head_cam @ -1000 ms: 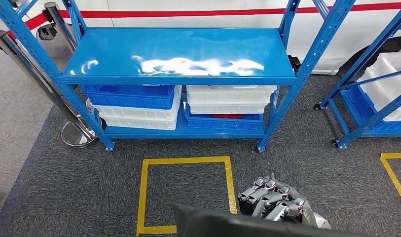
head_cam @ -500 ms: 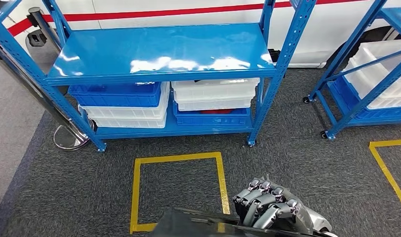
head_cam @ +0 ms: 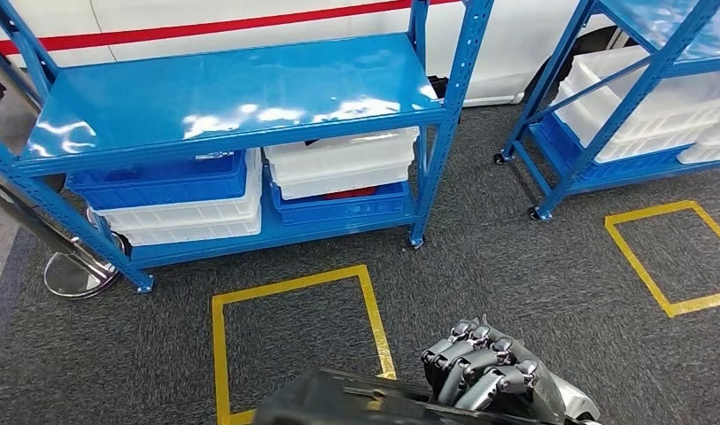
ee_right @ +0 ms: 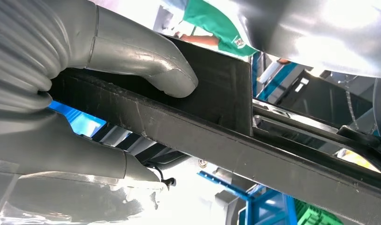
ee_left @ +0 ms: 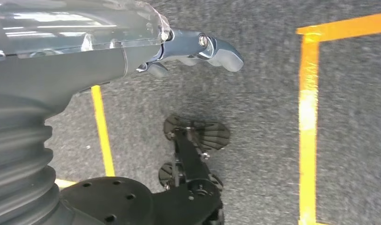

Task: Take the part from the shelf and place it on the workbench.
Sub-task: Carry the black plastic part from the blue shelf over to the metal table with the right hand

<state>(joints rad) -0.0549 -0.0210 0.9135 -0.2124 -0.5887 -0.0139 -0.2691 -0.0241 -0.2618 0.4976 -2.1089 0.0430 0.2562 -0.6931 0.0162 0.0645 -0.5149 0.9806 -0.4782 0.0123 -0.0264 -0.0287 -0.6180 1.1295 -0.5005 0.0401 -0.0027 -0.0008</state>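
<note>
The part [head_cam: 338, 403] is a flat black piece at the bottom edge of the head view. My right hand [head_cam: 498, 376] grips its right end, fingers curled over the top. In the right wrist view the grey thumb [ee_right: 146, 61] presses on the part's [ee_right: 226, 140] dark face while its long edge runs across the picture. The blue shelf [head_cam: 232, 97] stands ahead, its top board bare. My left hand [ee_left: 197, 47] hangs over the carpet with nothing in it, its fingers loosely apart.
Blue and white bins [head_cam: 338, 168] fill the shelf's lower level. A second blue rack [head_cam: 622, 88] with white bins stands at the right. Yellow squares [head_cam: 294, 283] [head_cam: 666, 257] mark the grey carpet. A chrome stanchion base [head_cam: 73, 274] sits at the left.
The whole view has swung right: the shelf slid left and the second rack and yellow square came further in. My right hand still holds the part the same way.
</note>
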